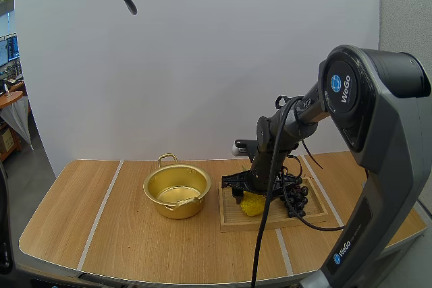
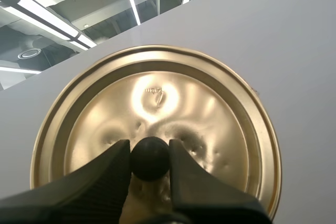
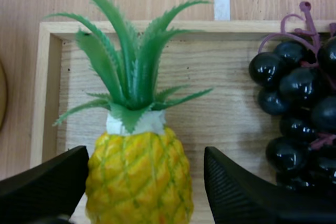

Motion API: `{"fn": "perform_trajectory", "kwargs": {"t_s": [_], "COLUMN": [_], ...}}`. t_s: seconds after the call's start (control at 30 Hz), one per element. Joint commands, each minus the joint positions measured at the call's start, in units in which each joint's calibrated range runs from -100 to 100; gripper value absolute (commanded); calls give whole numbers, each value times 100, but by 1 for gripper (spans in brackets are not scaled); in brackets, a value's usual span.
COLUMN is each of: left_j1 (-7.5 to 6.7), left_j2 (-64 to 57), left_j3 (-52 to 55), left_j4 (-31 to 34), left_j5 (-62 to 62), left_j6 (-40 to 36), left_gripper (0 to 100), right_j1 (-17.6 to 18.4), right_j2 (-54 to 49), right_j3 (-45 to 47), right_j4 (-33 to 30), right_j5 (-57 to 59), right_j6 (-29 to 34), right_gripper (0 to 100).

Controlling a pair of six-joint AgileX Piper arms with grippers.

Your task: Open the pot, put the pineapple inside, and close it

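A golden pot (image 1: 177, 193) stands open and lidless on the table, left of the wooden tray (image 1: 270, 218). Its golden lid (image 2: 157, 114) is held up in the air, and my left gripper (image 2: 149, 158) is shut on the lid's black knob (image 2: 149, 159). A yellow pineapple (image 3: 139, 177) with green leaves (image 3: 128, 66) lies in the tray (image 3: 50, 77). My right gripper (image 3: 142, 187) is open, one finger on each side of the pineapple's body. From above, that gripper (image 1: 244, 187) hangs low over the pineapple (image 1: 252, 204).
A bunch of dark grapes (image 3: 299, 108) lies in the tray just beside the pineapple, close to one right finger; from above the grapes (image 1: 297, 197) sit at the tray's right side. The tray's raised rim (image 3: 157, 26) borders the pineapple's leaves.
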Motion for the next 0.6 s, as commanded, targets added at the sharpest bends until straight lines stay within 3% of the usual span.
{"fn": "perform_trajectory", "kwargs": {"t_s": [0.0,0.33,0.5,0.53,0.57], "left_j1": [-13,-13,-13,-13,-13], "left_j2": [-26,-26,-26,-26,-26], "left_j3": [-48,-48,-48,-48,-48], "left_j4": [58,58,58,58,58], "left_j5": [-188,-188,-188,-188,-188], "left_j6": [-59,-59,-59,-59,-59], "left_gripper": [0,0,0,0,0], "right_j1": [5,5,5,5,5], "right_j2": [53,276,276,276,263], "right_j3": [-38,-38,-38,-38,-38], "right_j4": [16,16,16,16,16], "right_j5": [-130,-216,-235,-235,-235], "right_j6": [-18,-18,-18,-18,-18], "right_gripper": [100,98,8,0,0]}}
